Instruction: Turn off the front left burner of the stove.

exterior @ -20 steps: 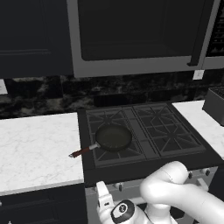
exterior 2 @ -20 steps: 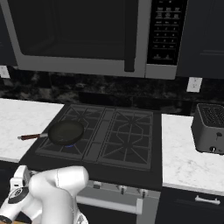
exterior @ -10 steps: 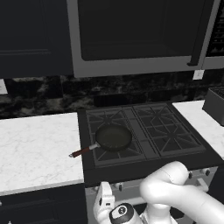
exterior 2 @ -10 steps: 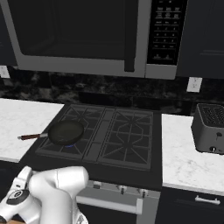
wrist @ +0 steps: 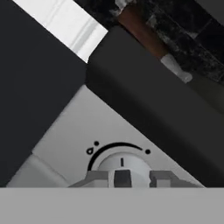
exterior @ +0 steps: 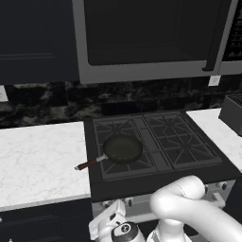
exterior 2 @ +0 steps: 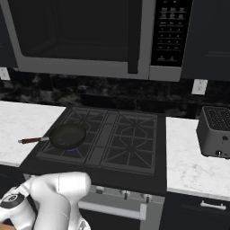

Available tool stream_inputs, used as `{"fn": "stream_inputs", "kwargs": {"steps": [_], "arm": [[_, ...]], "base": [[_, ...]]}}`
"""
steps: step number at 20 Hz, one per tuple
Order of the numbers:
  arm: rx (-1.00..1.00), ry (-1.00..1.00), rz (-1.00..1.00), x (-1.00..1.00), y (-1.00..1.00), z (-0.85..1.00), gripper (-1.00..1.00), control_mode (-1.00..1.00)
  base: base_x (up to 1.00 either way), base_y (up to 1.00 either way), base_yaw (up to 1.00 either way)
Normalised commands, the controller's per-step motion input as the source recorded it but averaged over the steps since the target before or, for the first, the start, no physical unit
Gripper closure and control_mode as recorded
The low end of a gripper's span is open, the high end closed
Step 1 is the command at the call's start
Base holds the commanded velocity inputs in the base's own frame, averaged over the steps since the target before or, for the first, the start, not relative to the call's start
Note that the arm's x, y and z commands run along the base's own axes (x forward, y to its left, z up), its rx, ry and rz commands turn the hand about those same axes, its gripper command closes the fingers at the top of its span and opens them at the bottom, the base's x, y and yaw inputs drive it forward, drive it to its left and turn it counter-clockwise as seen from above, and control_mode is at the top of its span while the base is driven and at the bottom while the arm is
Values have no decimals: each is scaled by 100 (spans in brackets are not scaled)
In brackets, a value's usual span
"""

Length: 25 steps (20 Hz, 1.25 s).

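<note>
Front left burner: the front left burner [exterior: 124,158] is seen at centre frame in the left base view and at centre left in the right base view [exterior 2: 67,144], as the near-left quarter of the black grate.
Obstruction on burner: a dark frying pan [exterior: 122,148] is seated on that quarter; its reddish-brown handle [exterior: 88,164] projects to the left, out over the edge of the stove toward the white marble counter [exterior: 38,163].
Stove: the stove [exterior 2: 114,143] is recorded at centre frame, with a silver front panel [exterior 2: 130,194] and small knobs below the cooktop edge.
Knob: in the hand view a round pale knob [wrist: 122,164] is seen at bottom centre on the silver panel, with a black arc marking above it.
Gripper: the gripper [wrist: 129,178] is held close against that knob, one fingertip to each side; whether the knob is actually clamped cannot be told.
Arm: the white arm [exterior: 189,212] crosses the stove front at lower right.
Surroundings: a dark microwave [exterior 2: 90,36] is mounted above; a toaster [exterior 2: 216,131] stands on the counter at right.
</note>
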Motion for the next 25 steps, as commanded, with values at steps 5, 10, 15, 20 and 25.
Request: {"fn": "stream_inputs", "kwargs": {"steps": [5, 10, 15, 20, 25], "arm": [[65, 11, -13, 36, -13, 15, 100, -100], [63, 13, -11, 34, -14, 12, 100, -100], [59, 17, -8, 34, -10, 13, 100, -100], [58, 17, -2, 22, -10, 9, 100, -100], [56, 15, -1, 11, -10, 2, 100, -100]], "base": [[0, 0, 0], [0, 0, 0], [0, 0, 0], [0, 0, 0], [0, 0, 0]]}}
